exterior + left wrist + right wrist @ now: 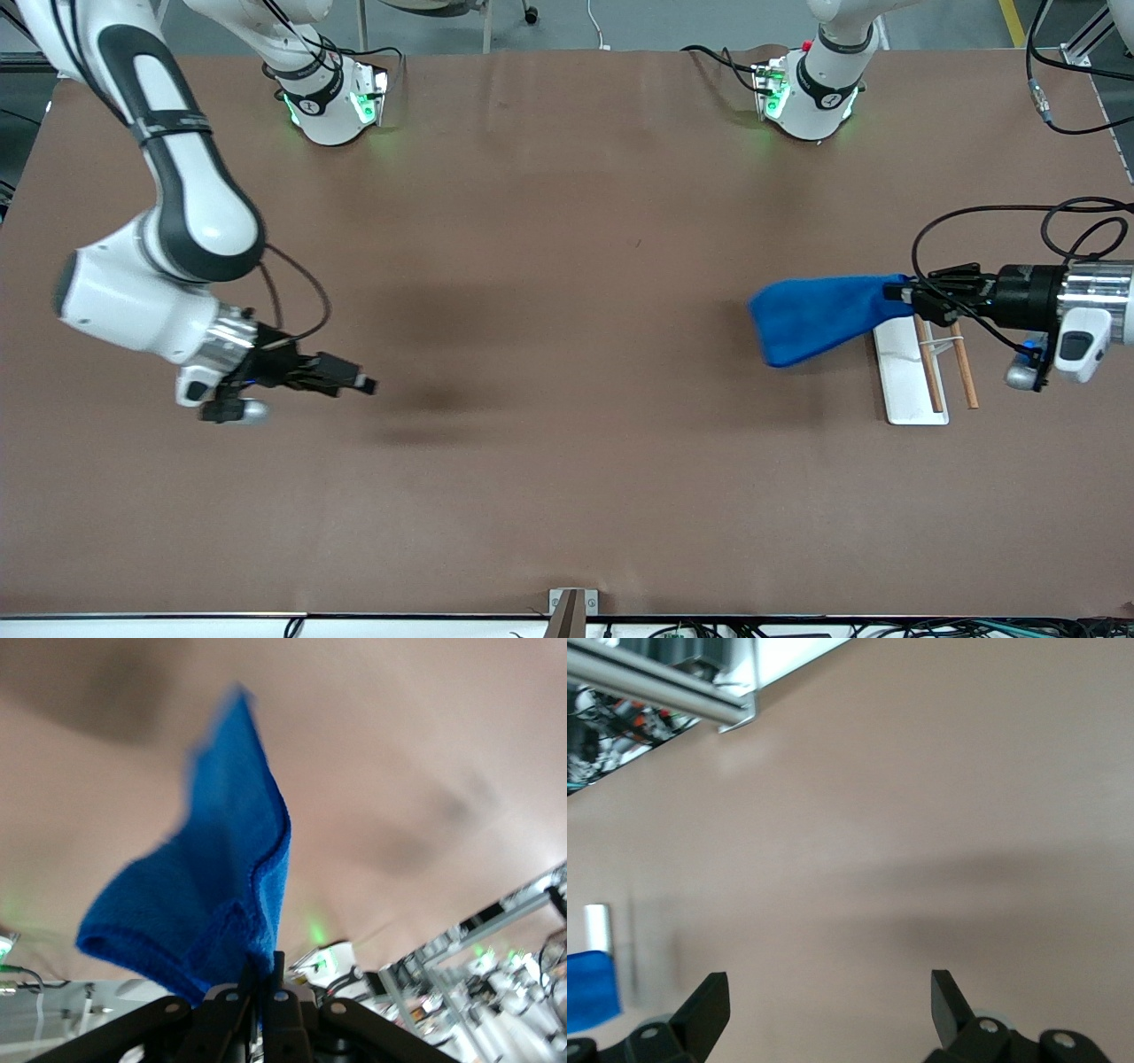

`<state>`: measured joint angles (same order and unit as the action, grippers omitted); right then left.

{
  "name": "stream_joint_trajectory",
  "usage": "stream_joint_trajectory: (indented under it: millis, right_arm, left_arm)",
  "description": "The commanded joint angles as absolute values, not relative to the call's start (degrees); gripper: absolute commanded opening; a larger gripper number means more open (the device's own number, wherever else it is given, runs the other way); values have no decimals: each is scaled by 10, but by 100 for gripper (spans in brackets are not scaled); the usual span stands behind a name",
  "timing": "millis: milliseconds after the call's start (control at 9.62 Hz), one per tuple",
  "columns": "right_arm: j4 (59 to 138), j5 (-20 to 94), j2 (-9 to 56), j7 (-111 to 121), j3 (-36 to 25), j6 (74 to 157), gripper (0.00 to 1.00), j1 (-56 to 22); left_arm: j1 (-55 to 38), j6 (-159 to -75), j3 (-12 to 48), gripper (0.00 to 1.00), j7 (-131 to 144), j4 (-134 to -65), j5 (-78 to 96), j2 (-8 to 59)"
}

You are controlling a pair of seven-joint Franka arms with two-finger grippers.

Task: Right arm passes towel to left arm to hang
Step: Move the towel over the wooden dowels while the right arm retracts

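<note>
Table (pixel 567 496) fills frame; we see towel (pixel 819 317) at right middle of front view, off table, just above rack (pixel 911 372) with white base and wooden rods.

Risks, we judge: towel held by one corner only, bunched; may drape unevenly or slide off rod. Low pass could snag rack and tip it.

Left claw (pixel 912 297) clamped shut on towel corner, arm reaching in level from right edge. Right claw (pixel 359 383) spread wide, empty, at left middle over bare table, drawing back.

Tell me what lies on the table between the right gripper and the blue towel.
Nothing: bare brown table, front view, from right gripper to blue fuzzy towel.
</note>
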<state>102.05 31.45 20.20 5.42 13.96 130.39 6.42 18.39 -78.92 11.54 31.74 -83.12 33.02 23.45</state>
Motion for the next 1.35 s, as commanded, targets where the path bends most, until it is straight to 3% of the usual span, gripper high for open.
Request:
stream_joint_trajectory:
  millis: [0,208,623,831,935,1247]
  right_arm:
    - [1043,216,143,33,86,1255,100,61]
    - [1043,143,107,15,55,1224,100,62]
    - [1028,24,11,-71,18,1083,100,62]
    - [972,23,-14,-63,-18,972,100,51]
    - [904,2,-11,-63,-25,907,100,51]
    - [843,-4,-10,-65,-33,873,100,58]
  left_arm:
    - [181,-812,111,0,385,-837,243,248]
    - [212,-831,112,1,371,-835,173,271]
    - [221,-830,112,1,281,-833,85,270]
    - [223,-826,111,0,220,-812,48,272]
    - [229,-826,111,0,204,-806,45,275]
    - [224,-828,112,0,159,-766,3,296]
